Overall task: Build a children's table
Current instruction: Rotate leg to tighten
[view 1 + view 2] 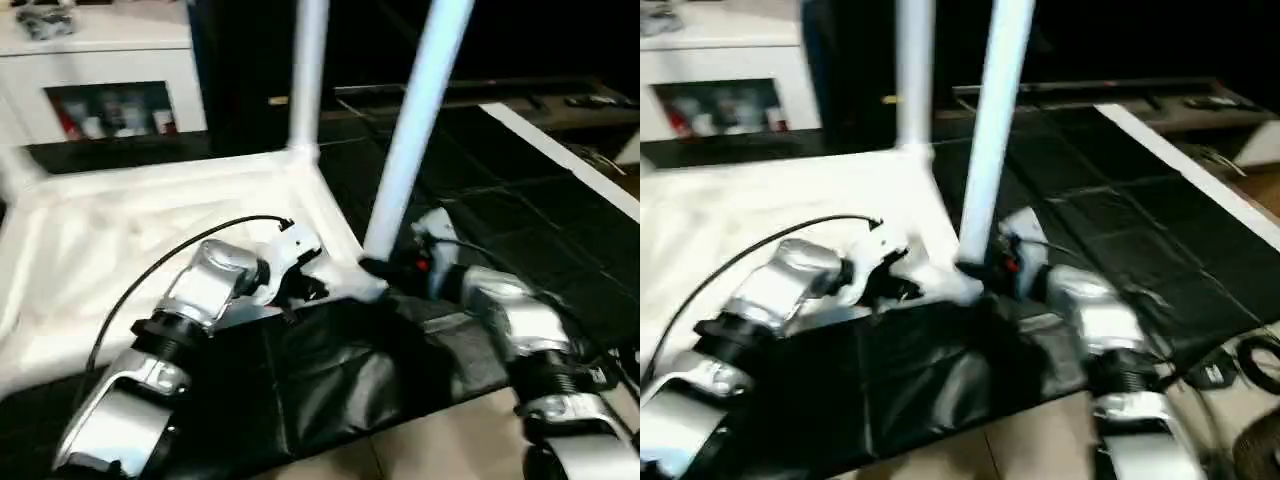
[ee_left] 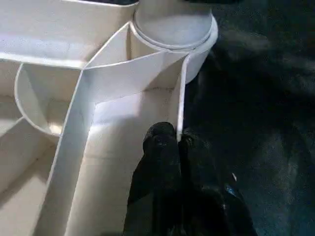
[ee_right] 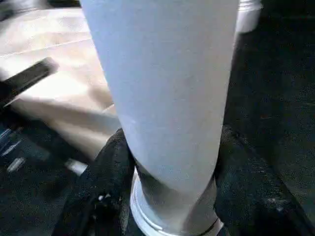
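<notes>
The children's table lies upside down, its white top (image 1: 120, 230) resting ribbed side up on a black mat. Three white legs stand upright in its corner sockets, a far one (image 1: 308, 70), a near one (image 1: 420, 110) and one at the left edge of the view. My left gripper (image 2: 178, 137) is shut on the top's thin rim wall close to the near leg's socket (image 2: 172, 29). My right gripper (image 1: 385, 268) is at the base of the near leg. Its black fingers (image 3: 110, 167) press against both sides of that leg (image 3: 167, 73).
A white cabinet (image 1: 100, 90) with glass doors stands at the back left. The black mat (image 1: 330, 380) reaches to the tiled floor (image 1: 450, 450) in front. A white edge strip (image 1: 570, 160) runs along the right, with cables (image 1: 1240, 365) on the floor beyond it.
</notes>
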